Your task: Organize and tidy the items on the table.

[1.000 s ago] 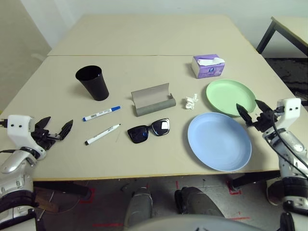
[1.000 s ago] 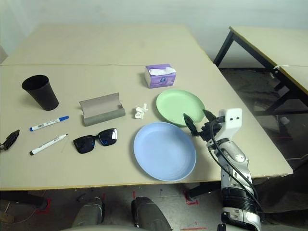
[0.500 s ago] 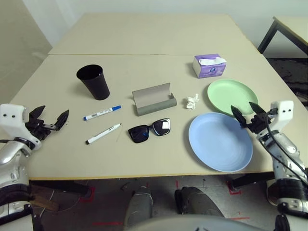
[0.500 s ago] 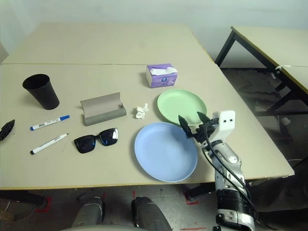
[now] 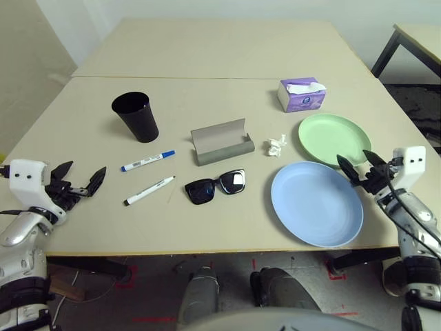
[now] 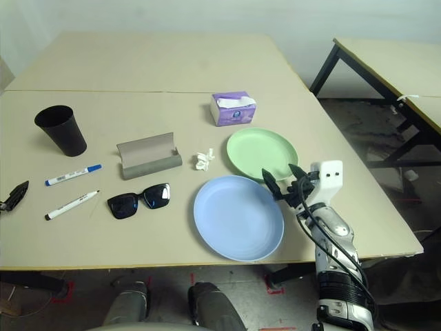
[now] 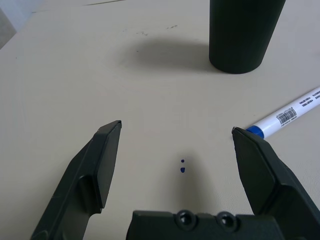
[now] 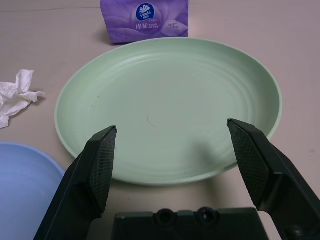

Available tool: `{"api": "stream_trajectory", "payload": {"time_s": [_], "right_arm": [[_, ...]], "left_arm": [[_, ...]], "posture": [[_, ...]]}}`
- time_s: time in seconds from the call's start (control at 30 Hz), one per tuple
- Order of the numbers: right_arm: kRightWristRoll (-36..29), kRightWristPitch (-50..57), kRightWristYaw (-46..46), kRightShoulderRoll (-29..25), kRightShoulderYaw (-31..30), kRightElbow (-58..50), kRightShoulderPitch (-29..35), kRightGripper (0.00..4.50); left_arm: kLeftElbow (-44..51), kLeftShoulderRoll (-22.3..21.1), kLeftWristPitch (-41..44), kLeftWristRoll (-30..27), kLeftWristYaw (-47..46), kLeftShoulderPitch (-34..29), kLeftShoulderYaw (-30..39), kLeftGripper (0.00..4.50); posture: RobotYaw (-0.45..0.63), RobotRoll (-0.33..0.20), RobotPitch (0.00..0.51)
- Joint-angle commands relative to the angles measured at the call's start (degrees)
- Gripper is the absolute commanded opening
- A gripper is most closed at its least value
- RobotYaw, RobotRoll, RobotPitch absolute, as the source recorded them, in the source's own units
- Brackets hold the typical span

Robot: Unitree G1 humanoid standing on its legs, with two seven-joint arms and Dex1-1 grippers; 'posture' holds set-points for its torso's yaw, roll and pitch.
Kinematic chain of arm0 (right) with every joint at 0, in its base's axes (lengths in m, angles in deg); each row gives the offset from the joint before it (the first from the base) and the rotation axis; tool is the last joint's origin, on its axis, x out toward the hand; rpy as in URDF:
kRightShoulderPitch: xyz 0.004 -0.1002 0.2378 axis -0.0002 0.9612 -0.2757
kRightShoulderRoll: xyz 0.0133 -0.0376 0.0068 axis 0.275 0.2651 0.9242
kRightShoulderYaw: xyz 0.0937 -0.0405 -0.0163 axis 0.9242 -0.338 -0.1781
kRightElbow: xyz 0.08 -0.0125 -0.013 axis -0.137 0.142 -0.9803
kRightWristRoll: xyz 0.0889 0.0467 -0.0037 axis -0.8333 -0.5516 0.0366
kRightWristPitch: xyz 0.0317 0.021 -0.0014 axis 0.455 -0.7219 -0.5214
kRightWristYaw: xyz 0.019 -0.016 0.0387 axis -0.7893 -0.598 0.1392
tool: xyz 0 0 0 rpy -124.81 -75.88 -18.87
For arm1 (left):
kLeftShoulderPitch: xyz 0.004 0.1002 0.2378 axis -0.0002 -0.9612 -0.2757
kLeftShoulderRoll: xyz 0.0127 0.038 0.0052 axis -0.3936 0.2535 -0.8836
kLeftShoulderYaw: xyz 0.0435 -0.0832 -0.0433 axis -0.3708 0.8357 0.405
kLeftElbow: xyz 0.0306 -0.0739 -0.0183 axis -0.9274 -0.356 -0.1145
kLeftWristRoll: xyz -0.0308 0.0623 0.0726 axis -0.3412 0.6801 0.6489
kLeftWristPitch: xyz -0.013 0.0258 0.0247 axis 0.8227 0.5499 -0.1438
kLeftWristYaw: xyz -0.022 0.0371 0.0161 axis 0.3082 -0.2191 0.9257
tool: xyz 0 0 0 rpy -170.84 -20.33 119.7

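Left wrist view: the left gripper (image 7: pixel 177 132) is hovering over the tabletop (image 7: pixel 60 65), its fingers (image 7: pixel 102 160) spread wide and empty, the black cup (image 7: pixel 242 32) standing ahead and the blue-capped marker (image 7: pixel 287 116) lying just beside one fingertip. The right gripper (image 8: pixel 172 130) is likewise gaping, empty, fingers framing the green plate (image 8: pixel 170 107); the light-blue plate (image 8: pixel 22 185) is lying beside.

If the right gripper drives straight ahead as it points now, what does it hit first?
Most likely the round pale-green plate: the right gripper, jaws open, points straight across it. Beyond stands the purple tissue box. Its height above the plate's rim is unclear.
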Motion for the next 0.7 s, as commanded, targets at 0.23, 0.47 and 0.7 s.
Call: {"api": "stream_trajectory", "payload": {"time_s": [0.23,0.47,0.7], "right_arm": [[-0.42,-1.00,-0.15,-1.46,2.10,1.54,1.13,4.50],[-0.89,-1.09,-0.41,-1.70,3.16,1.94,1.60,4.50],[-0.63,-1.97,-0.42,-3.92,4.08,1.34,2.15,4.50]], "left_arm": [[-3.74,1.16,-1.90,-1.26,2.94,2.57,0.19,4.49],[1.51,0.83,1.84,-7.91,16.06,2.98,-1.07,4.49],[7.99,-3.34,7.82,-11.64,32.06,5.86,-5.81,4.49]], "posture": [[0.04,0.000,0.113],[0.04,0.000,0.114],[0.01,0.000,0.108]]}}
